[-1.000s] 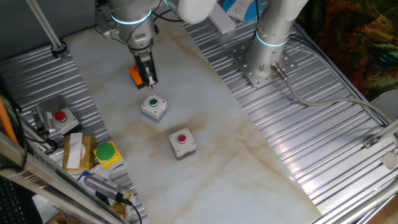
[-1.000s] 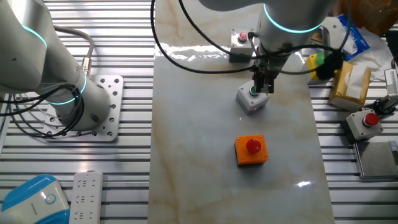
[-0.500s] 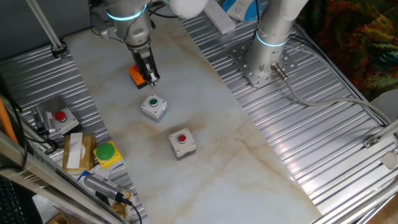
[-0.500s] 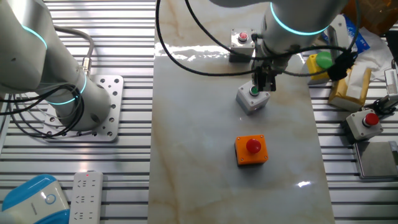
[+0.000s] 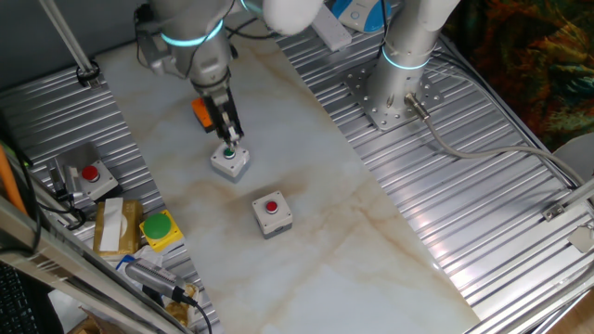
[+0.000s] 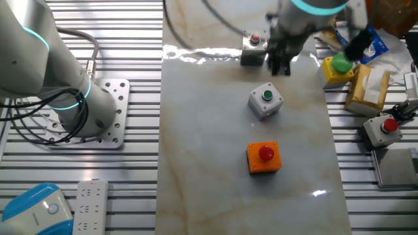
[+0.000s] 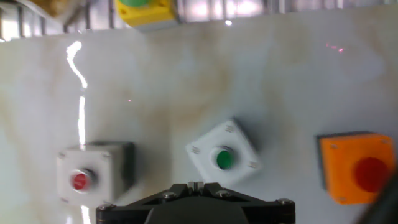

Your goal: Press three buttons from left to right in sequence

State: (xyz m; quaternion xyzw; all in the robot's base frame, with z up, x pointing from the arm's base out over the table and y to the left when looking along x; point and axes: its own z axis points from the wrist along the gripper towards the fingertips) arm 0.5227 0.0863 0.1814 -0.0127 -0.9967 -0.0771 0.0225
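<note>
Three small boxes stand in a row on the marble table. The orange box with a red button (image 6: 264, 157) also shows in the hand view (image 7: 357, 168) and is partly hidden by the arm in one fixed view (image 5: 200, 110). The grey box with a green button (image 5: 229, 160) (image 6: 266, 102) (image 7: 222, 155) is in the middle. The grey box with a red button (image 5: 272, 212) (image 6: 252, 41) (image 7: 84, 177) is last. My gripper (image 5: 228, 139) (image 6: 281, 65) (image 7: 196, 185) hangs above the table by the green-button box, not touching it. The fingertips meet, shut and empty.
A yellow box with a large green button (image 5: 160, 228) (image 6: 339, 66) and a grey red-button box with cables (image 5: 90, 176) (image 6: 383, 128) sit on the ribbed metal beside the marble. A second arm's base (image 5: 394, 97) (image 6: 91, 114) is bolted on the opposite side.
My gripper has moved along the row, away from the orange box and over the green-button box toward the grey red-button box. The boxes have not moved.
</note>
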